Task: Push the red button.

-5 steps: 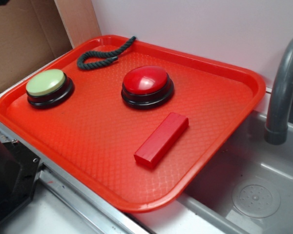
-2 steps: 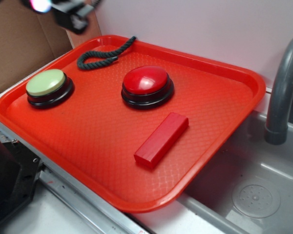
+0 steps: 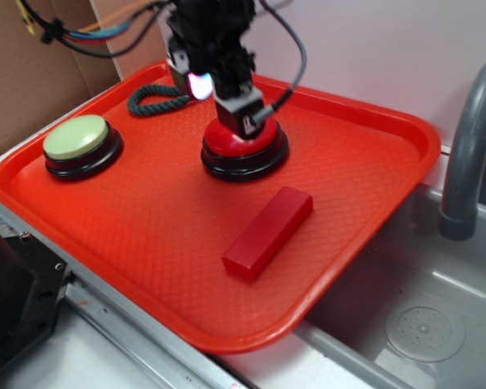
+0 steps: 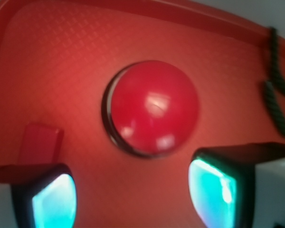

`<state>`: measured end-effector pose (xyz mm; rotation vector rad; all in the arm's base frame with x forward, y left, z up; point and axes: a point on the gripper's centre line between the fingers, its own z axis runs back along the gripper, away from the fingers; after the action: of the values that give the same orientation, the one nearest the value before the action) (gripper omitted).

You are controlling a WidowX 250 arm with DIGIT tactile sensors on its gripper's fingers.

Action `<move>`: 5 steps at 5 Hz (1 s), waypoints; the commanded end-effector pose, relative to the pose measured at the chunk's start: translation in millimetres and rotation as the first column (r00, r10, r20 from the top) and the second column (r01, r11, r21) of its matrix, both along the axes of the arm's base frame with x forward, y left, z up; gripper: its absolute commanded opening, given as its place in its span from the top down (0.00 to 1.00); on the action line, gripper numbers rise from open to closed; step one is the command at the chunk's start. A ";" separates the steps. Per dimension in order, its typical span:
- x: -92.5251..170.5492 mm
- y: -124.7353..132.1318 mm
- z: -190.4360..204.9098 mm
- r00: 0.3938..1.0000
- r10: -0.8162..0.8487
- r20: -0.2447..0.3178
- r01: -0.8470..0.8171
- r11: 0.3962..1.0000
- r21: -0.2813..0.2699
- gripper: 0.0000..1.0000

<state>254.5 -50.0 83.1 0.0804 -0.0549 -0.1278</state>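
Note:
The red button, a glossy red dome on a black round base, sits in the middle of the red tray. In the exterior view my gripper hangs over the button's far upper side and hides part of the dome. Whether it touches the dome cannot be told. In the wrist view the red button lies whole just ahead of my gripper. The two cyan-lit fingers stand wide apart with only bare tray between them, so the gripper is open.
A pale green button sits at the tray's left. A red rectangular block lies in front of the red button, and a dark rope behind. A grey sink with a faucet is to the right.
The arm came in from the upper left corner and dropped to just over the red button. The button, block, rope and green button have not moved.

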 end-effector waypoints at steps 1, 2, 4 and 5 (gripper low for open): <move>28.5 14.4 -30.9 0.994 0.094 -0.055 -0.095 0.995 -0.016 0.00; 27.8 24.6 -20.6 0.994 0.100 -0.033 -0.100 0.995 -0.008 0.00; 12.3 36.8 31.3 0.991 0.130 0.046 -0.128 0.991 -0.030 0.00; 7.9 43.5 44.0 0.986 0.162 0.030 -0.159 0.984 -0.075 0.00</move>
<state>255.9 -5.8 106.8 0.0153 -0.0039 0.0378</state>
